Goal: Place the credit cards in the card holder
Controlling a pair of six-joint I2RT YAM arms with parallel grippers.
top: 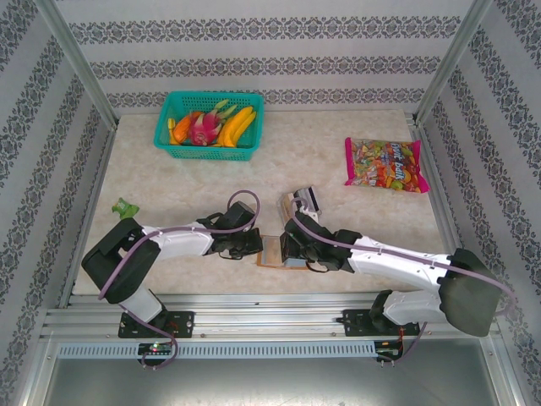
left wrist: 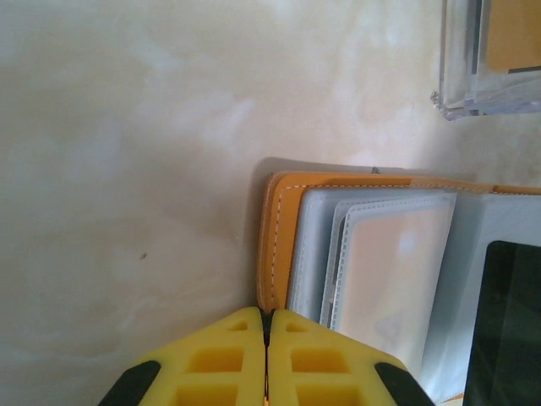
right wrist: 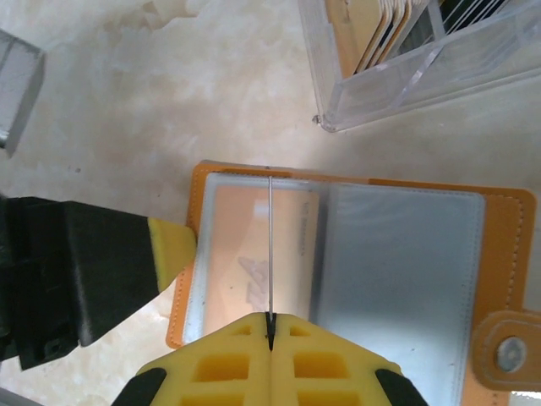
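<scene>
The orange-brown card holder [top: 270,253] lies open on the table between both arms, its clear sleeves facing up [right wrist: 507,254] [left wrist: 279,220]. One sleeve holds a pale card [right wrist: 245,245]. My right gripper [right wrist: 270,320] [top: 292,251] is shut on a thin dark card [right wrist: 269,245], which stands on edge over the sleeves and also shows in the left wrist view [left wrist: 511,321]. My left gripper [left wrist: 267,315] [top: 251,245] is slightly open, its yellow fingertips [right wrist: 173,247] resting on the holder's left orange edge. More credit cards [right wrist: 380,34] stand in a clear plastic box [right wrist: 406,80] [left wrist: 490,59] [top: 306,200] just beyond.
A teal basket of fruit [top: 210,127] sits at the back left. A colourful candy bag [top: 385,165] lies at the back right, and a small green object [top: 127,207] at the left edge. Patterned walls enclose the table.
</scene>
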